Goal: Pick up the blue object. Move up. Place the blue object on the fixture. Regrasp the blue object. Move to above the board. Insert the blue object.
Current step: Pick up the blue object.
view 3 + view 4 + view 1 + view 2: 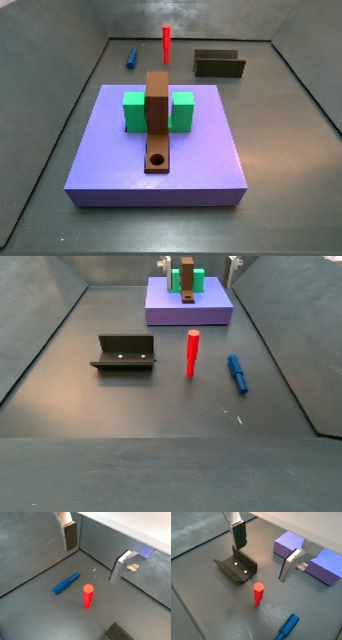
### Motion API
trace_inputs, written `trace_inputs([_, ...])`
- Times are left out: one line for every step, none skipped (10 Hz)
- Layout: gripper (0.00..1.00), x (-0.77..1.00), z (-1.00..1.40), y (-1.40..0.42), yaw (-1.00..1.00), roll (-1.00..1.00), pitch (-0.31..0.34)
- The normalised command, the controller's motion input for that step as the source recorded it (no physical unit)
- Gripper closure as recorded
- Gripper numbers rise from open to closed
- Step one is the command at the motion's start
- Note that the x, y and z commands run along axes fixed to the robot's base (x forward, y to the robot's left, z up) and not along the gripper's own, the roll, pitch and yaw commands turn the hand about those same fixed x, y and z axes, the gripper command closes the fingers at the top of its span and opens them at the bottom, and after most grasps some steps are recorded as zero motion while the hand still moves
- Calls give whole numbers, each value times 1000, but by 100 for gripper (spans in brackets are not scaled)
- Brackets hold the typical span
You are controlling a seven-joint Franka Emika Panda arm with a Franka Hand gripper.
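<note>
Looking down through both wrist views, I have the gripper [93, 554] hanging high over the floor with its two silver fingers [69, 536] spread wide and nothing between them; its fingers show at the top of one side view. The blue object [66, 583] lies flat on the dark floor, untouched, just beside the upright red peg [88, 596] and apart from it. In a side view the blue object [237, 372] sits toward the floor's right wall, the red peg [191, 353] between it and the fixture [124, 353], and the board [189, 304] stands against the far wall.

My worry is the red peg. It stands on end near the blue object, so as I judge it, a descent that is slightly off line could clip it with a finger and topple it onto the blue object, or roll the blue object away. The blue object is six-sided and lying down, so jaws closing along its length rather than across it would likely squirt it out. A skewed grasp now would carry through to the fixture and make the later regrasp harder.

Counting: one blue object, one red peg, one fixture, one board, and on the board one green block [159, 110] and one brown bar [158, 120] with a single round hole [158, 159] near its end.
</note>
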Motion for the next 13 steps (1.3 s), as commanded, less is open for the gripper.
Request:
trace_inputs([0,0,0,34,0,-3,0])
trace_inputs([0,0,0,20,0,0,0])
trace_inputs([0,0,0,54,0,0,0])
trace_inputs([0,0,0,66,0,0,0])
trace_inputs([0,0,0,74,0,0,0])
trace_inputs([0,0,0,100,0,0,0])
trace_inputs([0,0,-9,283,0,0,0])
trace_inputs([0,0,-137,551,0,0,0])
trace_inputs([0,0,-194,431,0,0,-6])
trace_inputs([0,0,-306,-6,60,-19,-81])
trace_inputs([0,0,-294,-257,60,-84,-121])
trace_inputs([0,109,-289,-234,0,-147,-127])
trace_inputs([0,91,-297,-97,0,-151,-120])
